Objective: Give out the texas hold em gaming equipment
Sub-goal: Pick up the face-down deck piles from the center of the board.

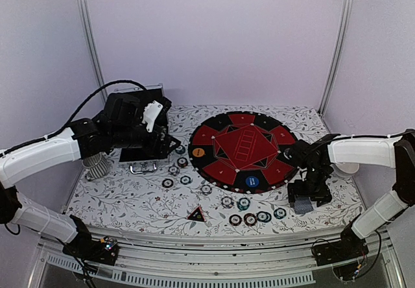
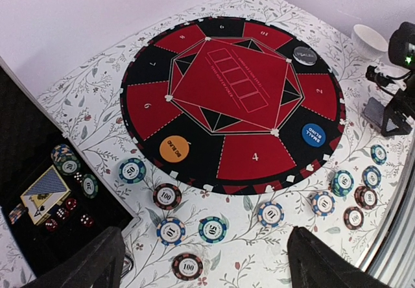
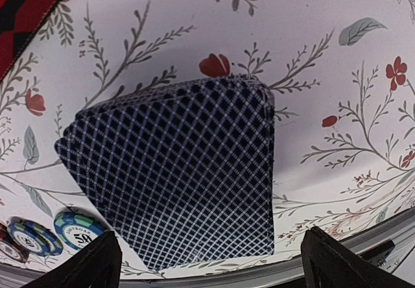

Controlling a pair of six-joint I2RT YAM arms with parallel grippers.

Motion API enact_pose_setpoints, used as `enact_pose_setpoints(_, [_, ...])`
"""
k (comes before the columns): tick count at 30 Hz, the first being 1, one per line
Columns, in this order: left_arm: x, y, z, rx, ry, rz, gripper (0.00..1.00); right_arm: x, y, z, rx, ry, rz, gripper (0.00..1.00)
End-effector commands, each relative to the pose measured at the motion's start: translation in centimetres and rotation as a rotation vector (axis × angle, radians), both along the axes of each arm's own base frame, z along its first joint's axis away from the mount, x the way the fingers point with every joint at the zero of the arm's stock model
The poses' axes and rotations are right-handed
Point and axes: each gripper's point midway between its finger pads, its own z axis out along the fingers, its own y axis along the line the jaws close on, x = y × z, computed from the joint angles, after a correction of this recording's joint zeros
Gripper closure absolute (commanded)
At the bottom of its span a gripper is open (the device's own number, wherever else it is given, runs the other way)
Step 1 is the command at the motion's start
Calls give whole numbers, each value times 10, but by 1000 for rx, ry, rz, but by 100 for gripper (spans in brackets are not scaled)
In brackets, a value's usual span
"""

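Your right gripper (image 3: pixel 211 236) hovered, jaws wide apart, directly over the deck of playing cards (image 3: pixel 175 171). The deck lay flat on the worktop (image 3: pixel 324 54) near the mat (image 1: pixel 243 146), probably lined up for a pick. Your left gripper (image 2: pixel 206 236) stood open and empty above poker chips (image 2: pixel 167 196) strewn along the mat's near rim, beside the case (image 2: pixel 26 145). Floral cloth covered the worktop, and pale lilac walls (image 1: pixel 214 35) enclosed it.

White tablecloth (image 3: pixel 311 54) printed with grey leaf sprigs and red flowers; round mat (image 1: pixel 243 146) in red and black wedges, orange button (image 1: pixel 198 152) at its nine o'clock, blue button (image 1: pixel 251 181) at six; card deck (image 3: pixel 181 171) dark blue with white diamond lattice; teal chip (image 2: pixel 213 229) and brown chip (image 2: pixel 168 196) white-striped at the edge.
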Motion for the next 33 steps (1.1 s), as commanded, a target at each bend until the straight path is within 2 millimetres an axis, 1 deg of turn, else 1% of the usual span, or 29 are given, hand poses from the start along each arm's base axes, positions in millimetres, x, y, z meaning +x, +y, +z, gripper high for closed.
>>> enact_pose_setpoints(1, [0, 1, 1, -17, -1, -7, 10, -3, -3, -11, 2, 22, -1, 1])
enact_pose_setpoints(7, [-1, 4, 5, -20, -15, -3, 10, -3, -2, -22, 36, 35, 16, 1])
enact_pose_setpoints(14, [-1, 5, 2, -17, -12, -3, 10, 7, 1, -30, 36, 32, 53, 1])
enact_pose_setpoints(15, [-1, 5, 1, -16, -10, -3, 9, 8, 1, -31, 33, 35, 62, 3])
enact_pose_setpoints(19, [-1, 5, -1, -13, -6, -6, 9, 9, 0, -33, 36, 43, 69, 20])
enact_pose_setpoints(23, [0, 5, -2, -10, -4, -4, 9, 8, -1, -34, 38, 44, 70, 25])
enact_pose_setpoints(26, [1, 6, -3, -8, -4, -1, 9, 7, -3, -37, 37, 58, 70, 34])
enact_pose_setpoints(31, [1, 6, -3, -8, -4, -2, 9, 6, -6, -41, 23, 71, 64, 42])
enact_pose_setpoints(33, [1, 7, -3, -9, -4, -1, 9, 6, -5, -40, 25, 70, 62, 47])
